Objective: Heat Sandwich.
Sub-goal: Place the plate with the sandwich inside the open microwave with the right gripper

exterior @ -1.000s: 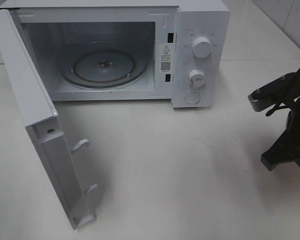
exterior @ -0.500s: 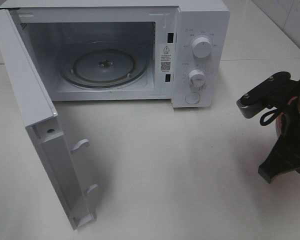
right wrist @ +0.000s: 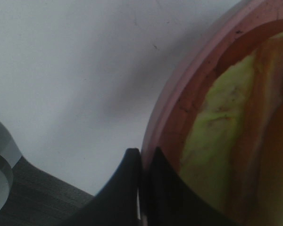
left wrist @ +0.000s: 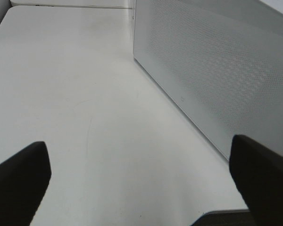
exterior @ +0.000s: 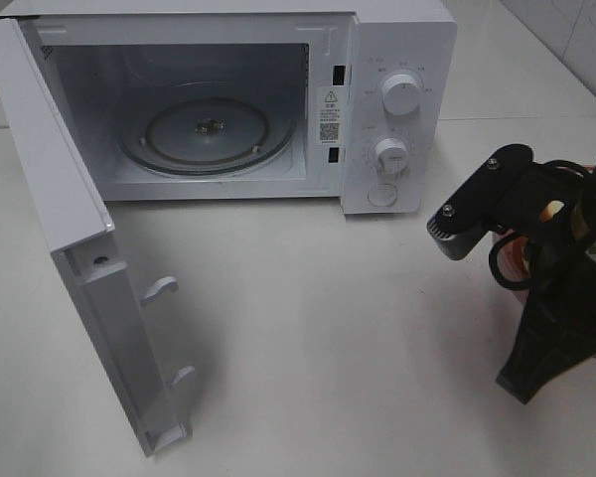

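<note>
The right gripper [right wrist: 142,159] sits low, right of the microwave [exterior: 397,60], its jaws pinched narrow on the rim of the pink plate [right wrist: 166,108] — the sandwich [right wrist: 217,141] lies on that plate. The left gripper [left wrist: 139,176] hovers, jaws wide, outside the microwave's open door [left wrist: 212,70]. The table [exterior: 328,328] is white. From above, the right arm [exterior: 566,288] hides nearly all of plate and sandwich — whether the plate is lifted I cannot tell.

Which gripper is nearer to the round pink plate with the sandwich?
Right. The right gripper pinches the round pink plate at its rim; the left gripper hangs open beside the white microwave, no plate in its view.
</note>
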Tool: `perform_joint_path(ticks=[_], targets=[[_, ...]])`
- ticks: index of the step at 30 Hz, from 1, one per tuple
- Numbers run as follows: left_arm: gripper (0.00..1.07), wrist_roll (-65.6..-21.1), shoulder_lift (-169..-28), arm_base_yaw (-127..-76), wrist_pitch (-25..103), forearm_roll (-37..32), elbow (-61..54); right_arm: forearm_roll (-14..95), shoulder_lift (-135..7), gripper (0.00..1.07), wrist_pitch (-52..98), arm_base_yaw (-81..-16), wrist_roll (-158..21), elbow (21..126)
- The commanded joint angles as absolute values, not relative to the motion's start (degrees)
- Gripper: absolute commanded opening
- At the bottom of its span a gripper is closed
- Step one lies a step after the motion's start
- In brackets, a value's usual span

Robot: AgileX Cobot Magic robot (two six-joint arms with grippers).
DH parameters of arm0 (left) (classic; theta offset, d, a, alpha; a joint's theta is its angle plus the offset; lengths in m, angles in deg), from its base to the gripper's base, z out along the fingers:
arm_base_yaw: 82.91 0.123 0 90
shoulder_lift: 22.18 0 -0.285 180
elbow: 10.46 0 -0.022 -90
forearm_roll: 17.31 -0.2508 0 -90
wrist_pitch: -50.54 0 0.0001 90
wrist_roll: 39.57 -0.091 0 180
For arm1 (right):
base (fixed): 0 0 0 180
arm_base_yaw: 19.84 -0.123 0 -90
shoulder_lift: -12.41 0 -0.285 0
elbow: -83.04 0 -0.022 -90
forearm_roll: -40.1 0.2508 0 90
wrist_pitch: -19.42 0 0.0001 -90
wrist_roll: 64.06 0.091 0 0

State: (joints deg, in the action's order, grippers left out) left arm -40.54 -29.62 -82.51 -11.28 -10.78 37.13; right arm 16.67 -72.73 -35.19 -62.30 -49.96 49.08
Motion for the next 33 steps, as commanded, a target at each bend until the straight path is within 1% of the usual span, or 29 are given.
perform_joint_path(ticks=[1, 16, 33], targets=[[0.98, -40.5, -28.5, -82.8, -10.7, -10.6, 37.3, 15.3, -71.1, 0.0, -36.8, -65.0, -52.4, 49.5], [0.98, -40.5, -28.5, -82.8, -10.7, -10.6, 37.3, 15.3, -71.1, 0.0, -37.1, -71.8, -61.2, 49.5], [0.98, -40.5, -28.5, -82.8, -10.7, -10.6, 37.3, 17.3, -71.1, 0.0, -34.4, -72.0, -75.1, 49.5]])
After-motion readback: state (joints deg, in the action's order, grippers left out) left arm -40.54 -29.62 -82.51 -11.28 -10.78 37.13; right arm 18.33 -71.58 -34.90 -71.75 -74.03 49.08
